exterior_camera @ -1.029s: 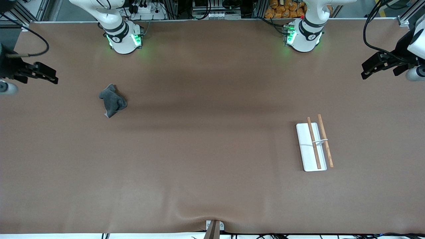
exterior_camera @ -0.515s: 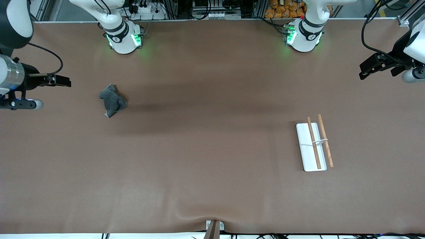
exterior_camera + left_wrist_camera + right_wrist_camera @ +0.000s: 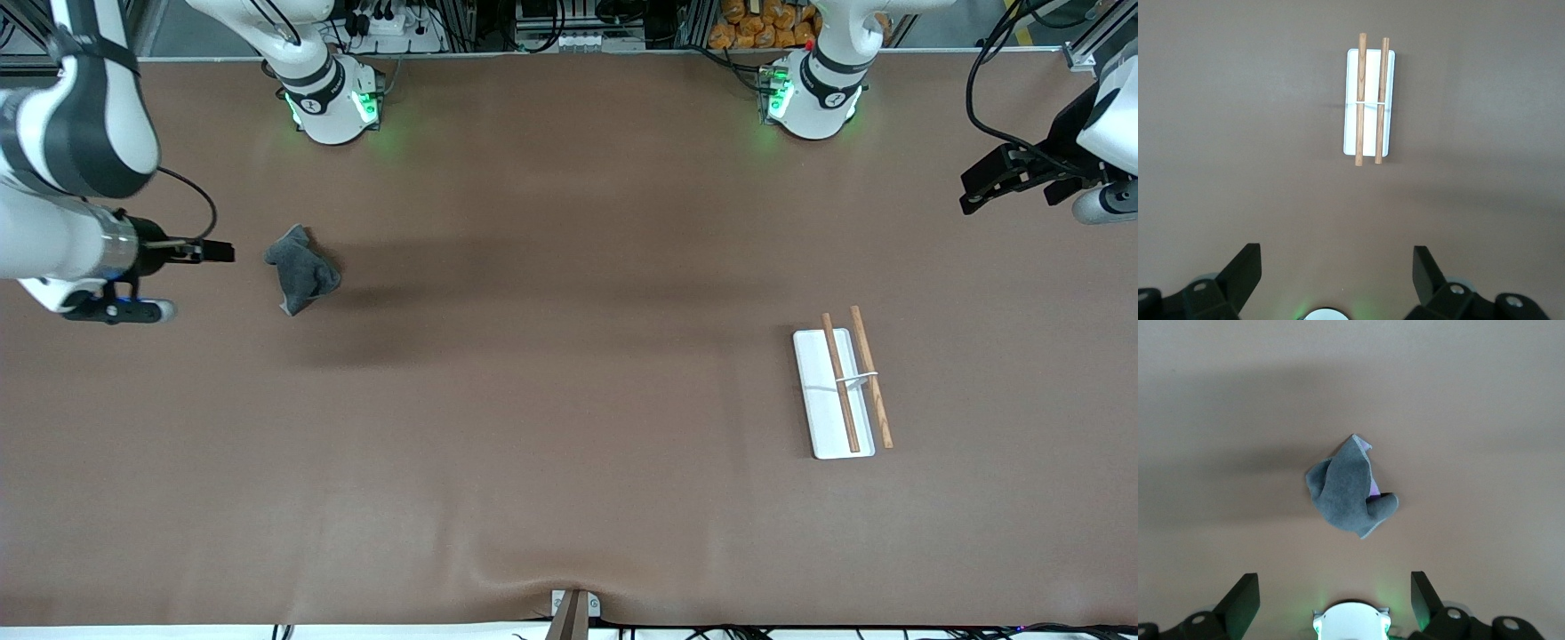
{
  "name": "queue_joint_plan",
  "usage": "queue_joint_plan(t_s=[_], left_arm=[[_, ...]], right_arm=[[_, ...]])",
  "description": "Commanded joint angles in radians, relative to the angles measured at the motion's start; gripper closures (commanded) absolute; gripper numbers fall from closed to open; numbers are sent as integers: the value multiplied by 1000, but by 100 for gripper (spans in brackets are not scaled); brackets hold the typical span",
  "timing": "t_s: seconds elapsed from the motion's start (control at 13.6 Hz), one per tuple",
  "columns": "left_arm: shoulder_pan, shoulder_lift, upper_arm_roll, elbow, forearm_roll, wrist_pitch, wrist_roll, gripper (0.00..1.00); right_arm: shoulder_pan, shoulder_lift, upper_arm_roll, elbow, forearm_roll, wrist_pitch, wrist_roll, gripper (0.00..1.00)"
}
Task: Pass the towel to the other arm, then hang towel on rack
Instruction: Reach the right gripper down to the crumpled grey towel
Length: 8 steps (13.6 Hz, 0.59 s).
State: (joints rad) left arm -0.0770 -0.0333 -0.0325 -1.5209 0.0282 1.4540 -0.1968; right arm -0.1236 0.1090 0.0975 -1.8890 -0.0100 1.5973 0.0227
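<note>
While the towel (image 3: 301, 270) sits crumpled on the table (image 3: 569, 400) (grey side up), the right gripper (image 3: 222, 252) hangs beside it, jaws wide, holding nothing. Left gripper (image 3: 976, 188), wide open and empty too, waits at its own end, well apart from the rack (image 3: 840, 391).

The towel (image 3: 1348, 495) is seen lying crumpled on the brown counter (image 3: 1485, 400). Its grey face is turned up, and a little purple is shown at one edge. A soft dark shadow is cast across the counter beside the towel. The two black fingers (image 3: 1241, 600) of the right gripper (image 3: 1335, 600) are seen spread wide apart, up in the air over the counter. Nothing is held between them. A white robot base (image 3: 1351, 621) with small green lights is seen between the fingers.
</note>
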Motion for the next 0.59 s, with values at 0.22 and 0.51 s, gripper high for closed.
queue_joint_plan(t_s=[0.22, 0.51], left_arm=[[3, -14, -3, 1, 1, -20, 10, 0], [3, -17, -3, 1, 1, -27, 11, 0]], right_arm=[[-21, -75, 10, -330, 24, 291, -14, 0], [-63, -55, 10, -419, 24, 423, -62, 8]])
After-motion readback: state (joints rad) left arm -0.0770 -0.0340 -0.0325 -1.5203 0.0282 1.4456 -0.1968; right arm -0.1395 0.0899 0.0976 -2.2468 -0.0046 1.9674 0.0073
